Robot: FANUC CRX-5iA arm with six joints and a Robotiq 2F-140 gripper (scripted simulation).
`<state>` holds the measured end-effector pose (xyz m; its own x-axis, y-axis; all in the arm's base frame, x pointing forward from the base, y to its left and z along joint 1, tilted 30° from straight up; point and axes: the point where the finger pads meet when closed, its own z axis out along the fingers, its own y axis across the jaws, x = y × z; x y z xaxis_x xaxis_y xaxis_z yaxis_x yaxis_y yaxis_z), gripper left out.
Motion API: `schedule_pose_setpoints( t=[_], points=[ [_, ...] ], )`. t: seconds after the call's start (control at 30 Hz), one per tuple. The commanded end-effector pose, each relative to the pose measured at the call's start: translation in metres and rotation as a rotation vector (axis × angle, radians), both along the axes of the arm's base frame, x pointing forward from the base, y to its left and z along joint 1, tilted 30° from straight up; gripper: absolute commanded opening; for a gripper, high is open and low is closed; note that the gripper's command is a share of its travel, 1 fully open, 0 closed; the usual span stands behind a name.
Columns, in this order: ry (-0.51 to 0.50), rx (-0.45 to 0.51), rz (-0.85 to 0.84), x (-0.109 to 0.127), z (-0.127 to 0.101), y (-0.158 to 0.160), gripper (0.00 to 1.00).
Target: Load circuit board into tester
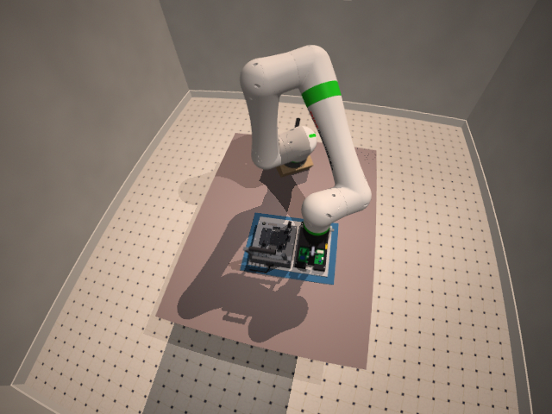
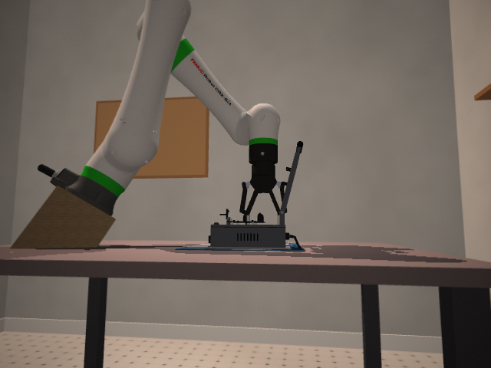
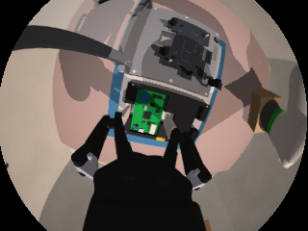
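The green circuit board [image 3: 145, 113] [image 1: 304, 256] lies face up in one pocket of the black tray [image 3: 191, 103], its white connector end away from the tester; the exterior view does not show it. My gripper [image 3: 147, 115] [image 2: 263, 214] is open. Its fingers stand on either side of the board's long edges near their middles; exact tip height and contact cannot be told. The tester [image 2: 248, 236] [image 3: 144, 58] stands beside the tray, its lid [image 2: 291, 180] raised. Its dark plate [image 3: 185, 47] bears no board. The latch hook [image 3: 215, 84] [image 1: 288, 225] stands opposite the hinge, toward the tray.
The tray's other pocket is empty. Tester and tray stand on a blue mat [image 1: 333, 272] [image 3: 115, 87]. The raised lid's handle [image 1: 261, 250] [image 2: 300, 144] stands high on the hinge side. A black cable [image 2: 294, 240] leaves the tester there. A yellow tag [image 3: 160, 139] sits at the tray's end.
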<state>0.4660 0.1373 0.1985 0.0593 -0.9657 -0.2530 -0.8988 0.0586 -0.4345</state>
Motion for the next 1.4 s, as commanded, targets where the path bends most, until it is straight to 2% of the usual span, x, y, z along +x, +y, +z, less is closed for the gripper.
schedule_pose_setpoints(
  t=[0.0, 1.37],
  points=[
    [0.000, 0.000, 0.000, 0.0004, -0.0004, 0.0002, 0.58],
    [0.000, 0.000, 0.000, 0.0041, -0.0077, 0.0023, 0.58]
  ],
)
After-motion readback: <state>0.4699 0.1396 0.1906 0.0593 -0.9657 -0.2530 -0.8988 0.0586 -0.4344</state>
